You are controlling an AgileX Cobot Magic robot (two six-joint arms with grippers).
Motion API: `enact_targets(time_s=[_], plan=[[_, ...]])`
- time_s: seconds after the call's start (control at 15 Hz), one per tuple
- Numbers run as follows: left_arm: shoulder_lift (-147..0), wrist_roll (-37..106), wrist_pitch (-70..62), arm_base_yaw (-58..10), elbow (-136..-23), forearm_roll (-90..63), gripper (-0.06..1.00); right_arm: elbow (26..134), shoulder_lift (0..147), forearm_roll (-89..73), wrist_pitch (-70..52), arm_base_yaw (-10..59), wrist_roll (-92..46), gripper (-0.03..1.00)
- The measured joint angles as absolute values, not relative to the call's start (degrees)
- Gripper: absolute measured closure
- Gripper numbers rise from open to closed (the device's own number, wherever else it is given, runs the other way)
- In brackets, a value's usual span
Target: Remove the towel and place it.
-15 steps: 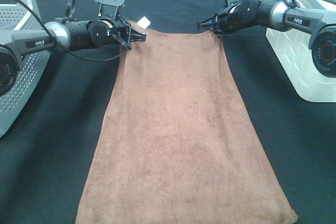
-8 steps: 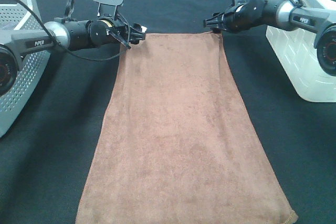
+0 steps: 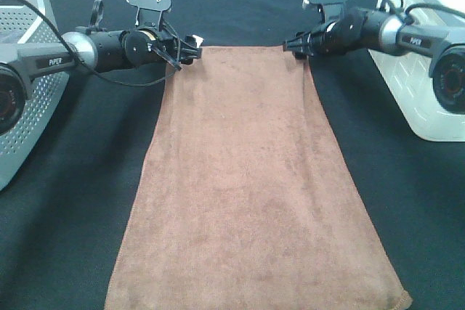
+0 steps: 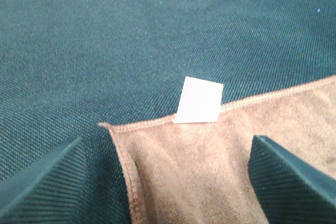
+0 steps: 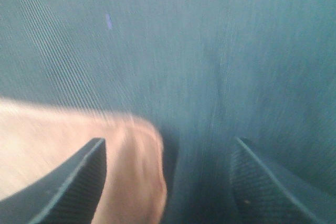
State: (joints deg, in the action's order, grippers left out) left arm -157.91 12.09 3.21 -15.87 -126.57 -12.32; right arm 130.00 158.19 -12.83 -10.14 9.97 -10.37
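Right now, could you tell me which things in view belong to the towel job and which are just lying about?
Belongs to the job:
towel
left gripper
right gripper

Just lying about:
grey perforated basket
white bin
black table cloth

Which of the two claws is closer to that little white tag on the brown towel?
Left. The left gripper straddles the towel corner right by the white tag; the right gripper sits at the opposite far corner.
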Motion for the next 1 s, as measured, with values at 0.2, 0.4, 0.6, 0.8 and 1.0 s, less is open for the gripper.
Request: enact_targets(time_s=[0.2,0.4,0.6,0.8,1.0], plan=[[-157.9,12.1,2.6,-15.9,-126.6,-12.3,0.17,130.0,159.1,-12.8,-9.2,9.8,-10.3,0.31],[-158.2,12.1,2.6,-15.9,-126.6,-12.3,0.17,130.0,159.3,-12.8,-8.7,9.8,-10.3,0.31],[-159.8,12.1,1.8,-15.9,-126.6,-12.3,0.17,130.0,159.3,-12.8,-8.8,9.8,-10.3,0.31],[-160.2,11.9,2.2,-15.9,-126.7,-12.7,0.17,130.1,159.3,-12.8,-8.8,9.8,-10.3,0.31],[-160.2,11.9,2.2,-15.9,-126.7,-12.7,0.17,130.2,159.2,-12.8,-9.5,9.7,-10.3,0.31]])
